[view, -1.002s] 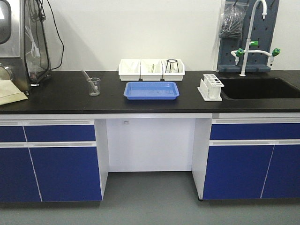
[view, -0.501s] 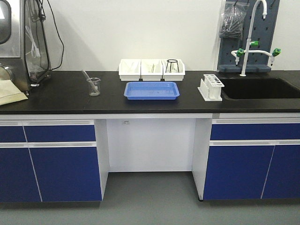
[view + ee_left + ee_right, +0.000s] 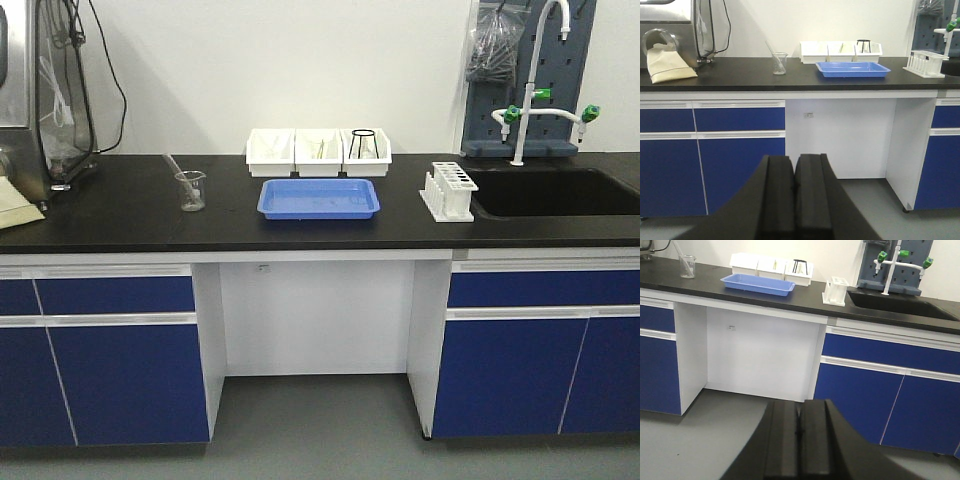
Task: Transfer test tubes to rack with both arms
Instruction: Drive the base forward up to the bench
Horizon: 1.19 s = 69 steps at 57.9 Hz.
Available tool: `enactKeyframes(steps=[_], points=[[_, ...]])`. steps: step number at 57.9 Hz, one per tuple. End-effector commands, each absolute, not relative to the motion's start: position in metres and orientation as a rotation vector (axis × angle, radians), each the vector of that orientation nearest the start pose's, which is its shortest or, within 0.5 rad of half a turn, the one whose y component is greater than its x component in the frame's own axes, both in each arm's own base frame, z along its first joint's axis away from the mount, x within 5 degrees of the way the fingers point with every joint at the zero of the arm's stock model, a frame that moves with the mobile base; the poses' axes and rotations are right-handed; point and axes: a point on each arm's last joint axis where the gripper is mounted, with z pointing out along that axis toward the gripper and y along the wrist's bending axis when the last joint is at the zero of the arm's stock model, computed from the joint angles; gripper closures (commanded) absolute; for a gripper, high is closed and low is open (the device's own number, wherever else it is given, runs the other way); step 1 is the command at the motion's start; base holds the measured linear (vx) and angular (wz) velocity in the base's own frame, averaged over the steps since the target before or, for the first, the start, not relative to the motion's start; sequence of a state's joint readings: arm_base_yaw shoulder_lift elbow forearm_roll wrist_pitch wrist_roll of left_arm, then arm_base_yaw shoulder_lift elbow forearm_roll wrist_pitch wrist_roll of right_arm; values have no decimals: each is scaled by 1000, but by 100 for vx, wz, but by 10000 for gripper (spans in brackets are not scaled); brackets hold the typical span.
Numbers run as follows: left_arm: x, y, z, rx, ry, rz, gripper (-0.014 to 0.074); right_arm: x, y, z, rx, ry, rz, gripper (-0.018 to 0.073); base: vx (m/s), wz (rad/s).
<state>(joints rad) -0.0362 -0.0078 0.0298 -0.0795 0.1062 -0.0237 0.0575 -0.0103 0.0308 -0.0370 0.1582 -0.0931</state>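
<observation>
Rack: the rack point(image 3: 448, 190) stands on the desk point(image 3: 120, 215) toward its right end, just beside the sink point(image 3: 560, 190). Its long axis appears to run from front edge to back edge.
Left pincer: the left pincer point(image 3: 794, 165), fingers pressed together on nothing, hangs low before the desk's front edge. The rack lies above and far to its right.
Right pincer: the right pincer point(image 3: 800, 410) is likewise closed and bare. The rack sits ahead and above, only slightly to its right.
Nearer arm: the right, by this judgement.
Bins: the white bins point(image 3: 318, 150) at the back edge hold thin items, too small to name.
</observation>
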Motion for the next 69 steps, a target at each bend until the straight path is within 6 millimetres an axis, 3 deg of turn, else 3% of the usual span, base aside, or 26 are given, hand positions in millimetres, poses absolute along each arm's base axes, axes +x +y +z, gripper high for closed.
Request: enactKeyframes(steps=[1,69], points=[[57,-2,193,-59,1540,-117,617,57,3,194,-152,1574,-70,566,20,-4],[57,-2,193,-59,1540,-117,617,57,3,193,-153,1576,-70,566,39,2]])
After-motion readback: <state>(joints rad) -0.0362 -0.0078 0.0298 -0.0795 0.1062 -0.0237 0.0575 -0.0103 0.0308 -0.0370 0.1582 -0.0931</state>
